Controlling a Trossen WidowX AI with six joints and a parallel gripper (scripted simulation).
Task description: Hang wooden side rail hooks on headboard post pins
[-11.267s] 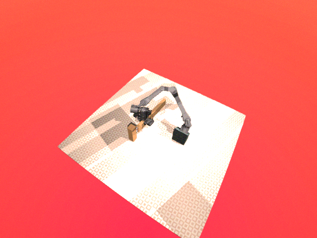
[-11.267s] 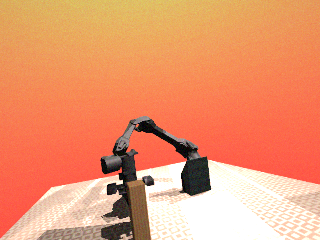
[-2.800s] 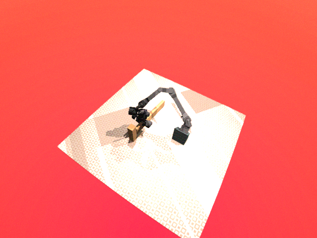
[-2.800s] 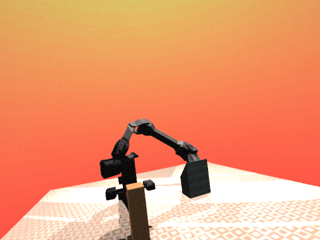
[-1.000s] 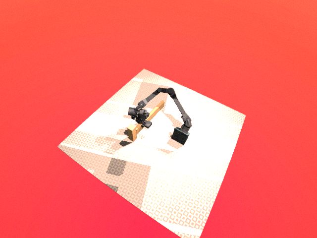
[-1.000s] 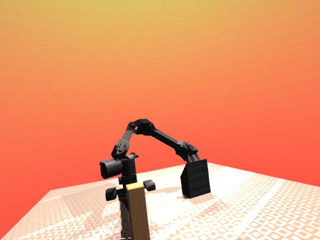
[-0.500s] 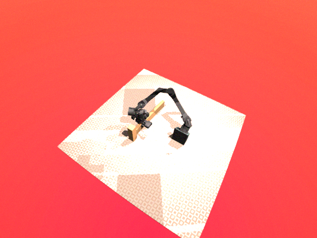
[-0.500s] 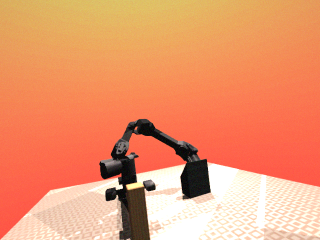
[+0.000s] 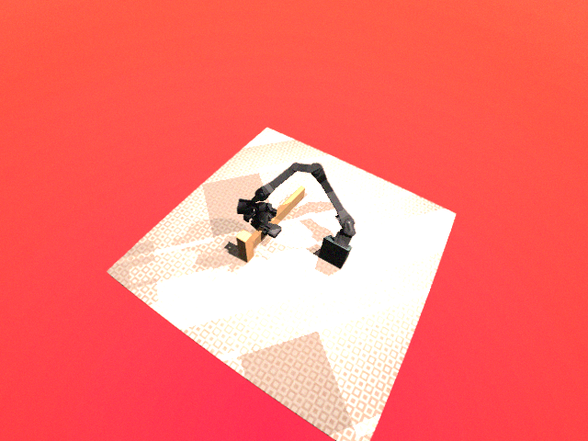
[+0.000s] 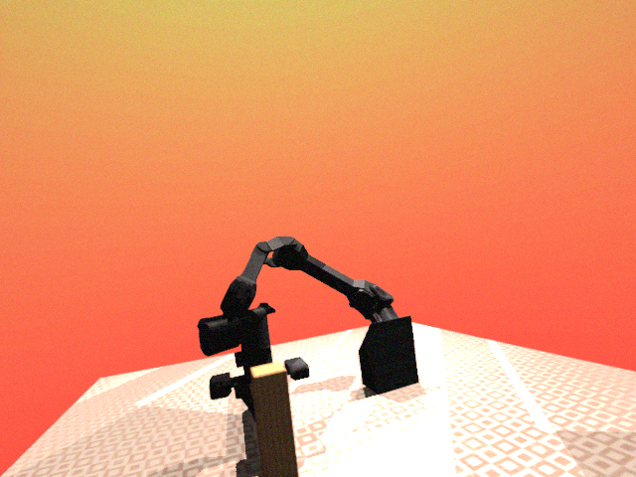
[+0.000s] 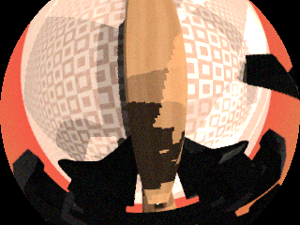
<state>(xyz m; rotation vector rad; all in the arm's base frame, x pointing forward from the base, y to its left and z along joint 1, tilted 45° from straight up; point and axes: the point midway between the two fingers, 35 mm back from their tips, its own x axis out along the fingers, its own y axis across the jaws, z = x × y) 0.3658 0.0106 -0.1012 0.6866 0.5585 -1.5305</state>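
Note:
The wooden side rail runs from the headboard post toward the back of the table. My gripper is shut on the rail near its post end, with one finger on each side. The headboard post stands upright. In the top view the rail's near end is close against the post; I cannot tell whether they touch. The far end appears low at the table, but contact is unclear. In the exterior view the post hides the rail. The hooks, slot and pins cannot be made out.
The arm's black base stands to the right of the rail and post. The arm arches high from it over to the rail. The patterned table top carries patches of shadow.

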